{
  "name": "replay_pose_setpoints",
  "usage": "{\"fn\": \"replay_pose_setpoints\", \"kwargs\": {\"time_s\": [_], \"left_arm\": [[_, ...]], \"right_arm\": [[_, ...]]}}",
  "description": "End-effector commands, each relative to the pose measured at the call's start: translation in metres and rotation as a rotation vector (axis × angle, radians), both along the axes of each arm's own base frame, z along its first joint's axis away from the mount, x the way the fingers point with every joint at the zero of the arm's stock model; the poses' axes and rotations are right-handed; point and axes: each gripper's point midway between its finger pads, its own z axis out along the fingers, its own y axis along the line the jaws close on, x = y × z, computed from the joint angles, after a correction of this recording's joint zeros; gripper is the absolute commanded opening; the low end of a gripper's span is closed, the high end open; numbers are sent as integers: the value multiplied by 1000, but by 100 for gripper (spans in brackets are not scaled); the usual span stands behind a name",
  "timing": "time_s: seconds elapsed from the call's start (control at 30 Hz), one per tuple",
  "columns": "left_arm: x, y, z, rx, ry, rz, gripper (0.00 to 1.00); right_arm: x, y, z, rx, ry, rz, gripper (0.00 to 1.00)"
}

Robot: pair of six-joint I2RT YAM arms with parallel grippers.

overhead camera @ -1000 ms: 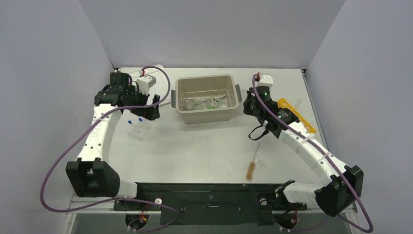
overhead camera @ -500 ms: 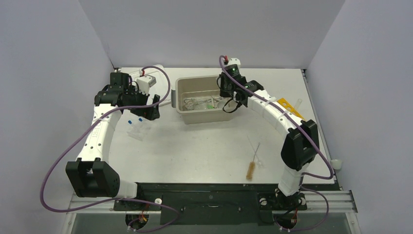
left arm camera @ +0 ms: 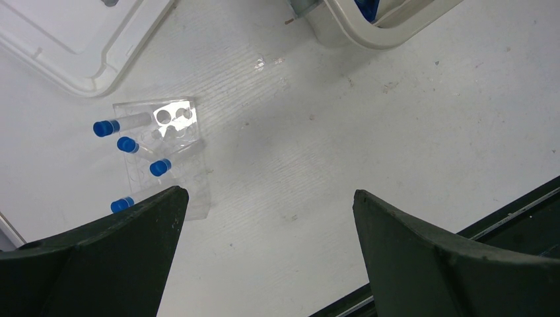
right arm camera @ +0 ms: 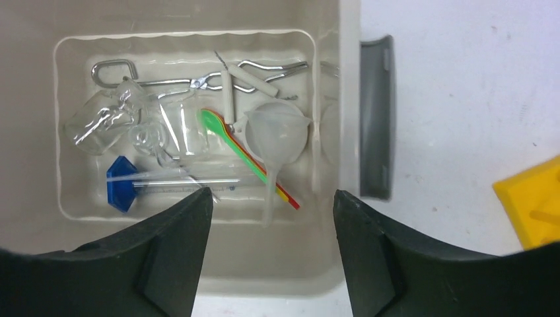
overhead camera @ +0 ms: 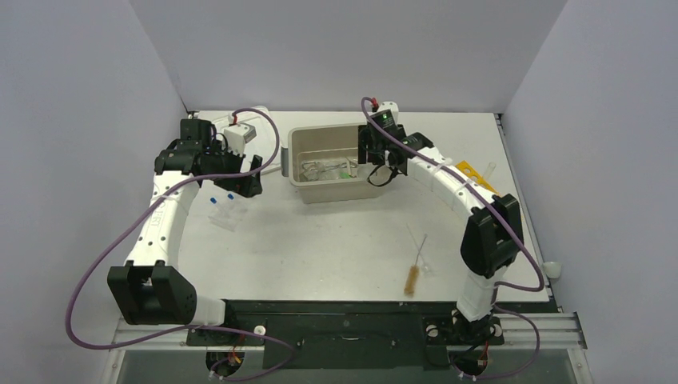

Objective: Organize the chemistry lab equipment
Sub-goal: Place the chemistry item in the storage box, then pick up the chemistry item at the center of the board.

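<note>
Bright, even overhead light, soft shadows, mild glare on glass beakers [right arm camera: 99, 124]

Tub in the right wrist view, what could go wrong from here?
The funnel lies across the spatula beside glass beakers in the tub; anything more dropped from the open right gripper could chip glass. The brush lies near the front edge of the table and might get swept off.

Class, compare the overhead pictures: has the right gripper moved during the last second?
Yes. The right gripper has swung left and away from the arm bases, from a spot to the right of the beige tub to above the tub's right end.
</note>
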Motion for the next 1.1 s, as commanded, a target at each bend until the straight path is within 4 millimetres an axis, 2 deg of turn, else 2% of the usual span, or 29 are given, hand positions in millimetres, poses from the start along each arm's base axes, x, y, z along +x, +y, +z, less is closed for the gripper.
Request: {"fn": "replay_pose_setpoints", "kwargs": {"time_s": [0.0, 0.03, 0.07, 0.13, 0.27, 0.33, 0.47, 0.6, 0.77, 1.07], "left_arm": [[0, -2, 15, -19, -58, -17, 97], [0, -3, 15, -21, -58, -17, 97], [-1, -3, 16, -23, -59, -18, 97], [-2, -4, 15, -25, -61, -21, 96], [-4, -4, 12, -25, -54, -23, 97], [-4, -4, 11, -24, -52, -24, 97], [-5, -5, 11, -31, -49, -26, 97], [-5, -6, 9, -36, -41, -26, 97], [-5, -4, 7, -30, -42, -23, 96], [-4, -4, 7, -29, -40, -21, 96]], "right_arm": [[-25, -33, 79, 43, -170, -61, 63], [-34, -39, 66, 26, -143, -67, 63], [-44, -46, 72, 36, -155, -84, 63], [-72, -65, 35, -2, -79, -113, 61], [-120, -98, -20, -38, 25, -205, 57], [-142, -111, -43, -45, 76, -250, 56], [-173, -128, -73, -43, 136, -308, 57], [-195, -127, -96, -12, 198, -301, 57], [-214, -127, -118, -9, 243, -293, 55], [-216, -124, -148, -47, 292, -282, 38]]}}
